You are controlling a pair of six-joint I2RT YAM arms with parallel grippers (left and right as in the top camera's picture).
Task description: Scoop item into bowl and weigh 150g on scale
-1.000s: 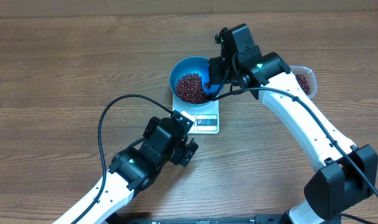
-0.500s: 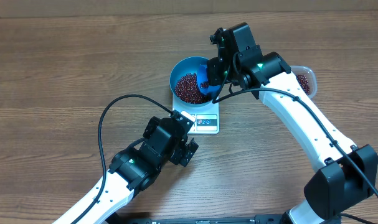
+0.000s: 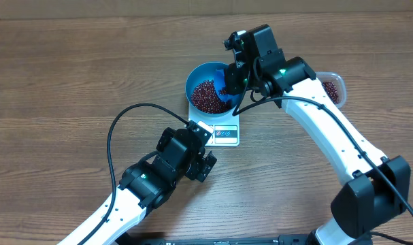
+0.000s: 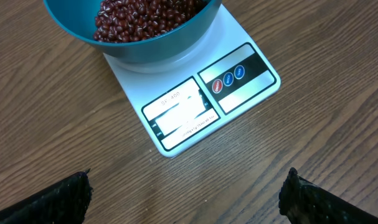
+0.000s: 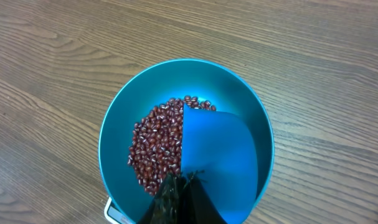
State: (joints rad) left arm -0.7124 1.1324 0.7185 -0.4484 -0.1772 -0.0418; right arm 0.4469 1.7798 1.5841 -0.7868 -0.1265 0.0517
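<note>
Our right gripper [image 5: 178, 198] is pressed tight on the handle end of the small blue plastic scoop [image 5: 217, 155]. Its blade hangs tilted inside the round, deep bright-blue bowl [image 5: 114, 134], just over the heap of small dark red-brown beans [image 5: 154, 146] banked toward one side. We see the scoop's inside from above, and a few beans are left in it. The bowl sits on the small flat white rectangular kitchen scale [image 4: 195, 109] (glare washes out its display, so we cannot read the weight). Just in front of the scale, our left gripper [image 4: 185, 202] hangs spread wide over the brown wooden table [image 4: 338, 93], holding nothing. Off to the right, a clear rounded plastic tub [image 3: 334, 85] holds more beans. We judge the beans light, hard and smooth, apt to roll and bounce. Fingers cannot pinch them, so they are best carried in the scoop, held by its stiff handle and tipped slowly.
</note>
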